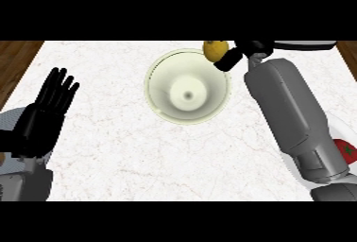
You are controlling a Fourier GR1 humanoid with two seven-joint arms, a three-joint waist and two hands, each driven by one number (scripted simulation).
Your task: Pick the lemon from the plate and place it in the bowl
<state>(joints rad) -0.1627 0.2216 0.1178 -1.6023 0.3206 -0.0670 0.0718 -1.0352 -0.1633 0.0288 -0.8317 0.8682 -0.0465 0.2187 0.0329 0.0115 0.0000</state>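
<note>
Two smooth grey forearms w/ rounded casings & panel seams; left hand (43,115) and right hand (241,52) both matte black, w/ slim segmented fingers.

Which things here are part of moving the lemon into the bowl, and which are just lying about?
Part of the job:
lemon, held in the right hand
bowl

Lying about:
tomato
left hand, resting open at the left edge

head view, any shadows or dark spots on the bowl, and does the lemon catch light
Head view: the bowl is evenly pale with a small dark smudge at its centre and a thin shaded band along its rim; the lemon, held by the right hand at the bowl's far rim, is bright yellow on top and darker underneath; the left hand reads as flat black with almost no highlights.
</note>
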